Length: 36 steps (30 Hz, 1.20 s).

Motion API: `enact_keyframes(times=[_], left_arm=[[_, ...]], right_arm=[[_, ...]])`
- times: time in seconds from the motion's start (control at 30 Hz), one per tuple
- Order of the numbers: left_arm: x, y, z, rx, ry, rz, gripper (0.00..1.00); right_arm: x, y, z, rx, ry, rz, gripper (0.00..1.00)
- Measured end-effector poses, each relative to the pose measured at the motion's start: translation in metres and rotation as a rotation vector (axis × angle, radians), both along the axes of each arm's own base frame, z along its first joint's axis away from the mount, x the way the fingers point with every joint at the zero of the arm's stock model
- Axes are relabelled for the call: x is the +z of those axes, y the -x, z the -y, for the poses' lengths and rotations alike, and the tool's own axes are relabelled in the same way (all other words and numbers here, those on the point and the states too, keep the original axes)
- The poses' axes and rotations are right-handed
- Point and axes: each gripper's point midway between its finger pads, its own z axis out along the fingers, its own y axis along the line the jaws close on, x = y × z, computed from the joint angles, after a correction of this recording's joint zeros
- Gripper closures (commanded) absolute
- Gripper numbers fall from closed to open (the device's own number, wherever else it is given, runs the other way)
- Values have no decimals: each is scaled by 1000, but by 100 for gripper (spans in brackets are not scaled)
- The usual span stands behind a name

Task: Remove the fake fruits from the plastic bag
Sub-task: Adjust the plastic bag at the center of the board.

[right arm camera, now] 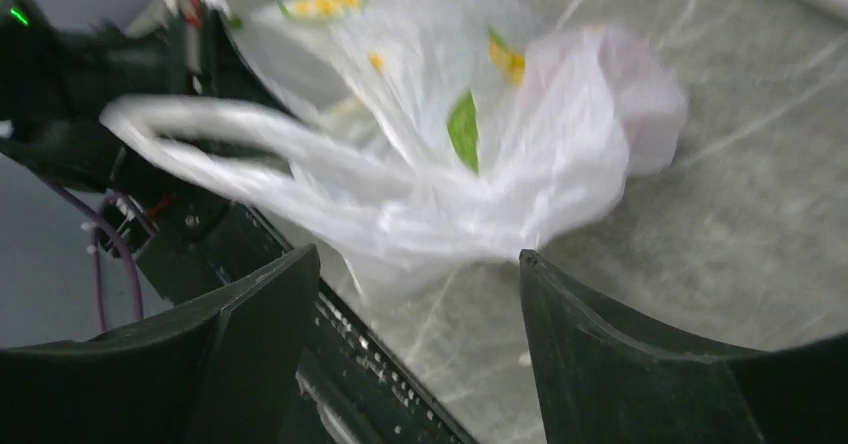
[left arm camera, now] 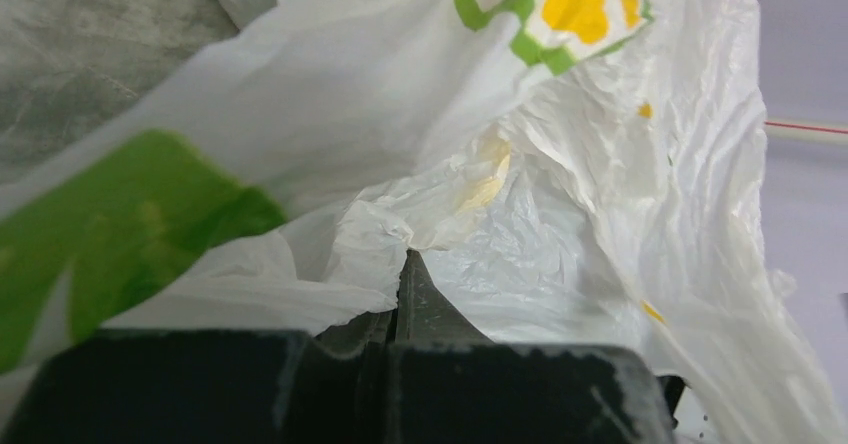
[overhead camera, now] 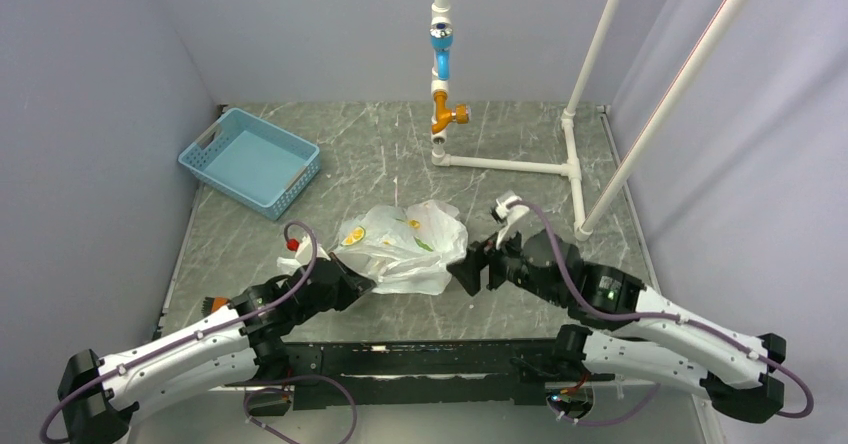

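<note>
The plastic bag (overhead camera: pixel 405 252) is translucent white with yellow and green printed marks. The table (overhead camera: pixel 380 144) is grey with white veining; the basket (overhead camera: pixel 250 161) is light blue.

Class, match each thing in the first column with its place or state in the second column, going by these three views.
Column one:
1. left gripper
2. right gripper
3. bag
4. basket

Column two:
A. at the far left of the table
B. open, facing the bag
C. shut on a fold of the bag
D. lying between the two grippers

Pairs: 1-C, 2-B, 3-D, 4-A
</note>
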Motion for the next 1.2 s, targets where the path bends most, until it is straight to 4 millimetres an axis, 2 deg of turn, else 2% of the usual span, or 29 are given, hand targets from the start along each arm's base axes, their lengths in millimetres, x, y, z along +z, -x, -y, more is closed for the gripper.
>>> enact_keyframes(times=[0.17,0.23,0.33,0.4,0.47,0.6,0.7,0.8,0.97,1.1,1.2], left_arm=[[9,-1,3,-18,29,31,100],[11,-1,4,-20,37,35,100],[12,0,6,-27,41,36,100],[12,0,6,-33,41,36,100],[11,1,6,-38,37,34,100],[10,2,5,-42,31,33,100],[14,2,5,-42,46,42,100],[17,3,5,-43,57,49,100],[17,3,5,-43,57,49,100],[18,4,4,-44,68,54,100],[20,4,4,-45,75,59,100]], right_arm=[[86,-18,-27,67,34,143,1],[103,-24,-44,116,66,191,1],[110,-33,-71,186,124,230,1],[100,-47,-96,214,190,236,1],[74,-59,-117,233,260,220,1],[10,-75,-132,264,404,127,1],[-22,-82,-133,279,487,71,1],[-37,-81,-130,297,534,46,1],[-46,-77,-122,304,581,58,1],[-66,-76,-111,297,633,89,1],[-75,-78,-111,297,645,118,6]])
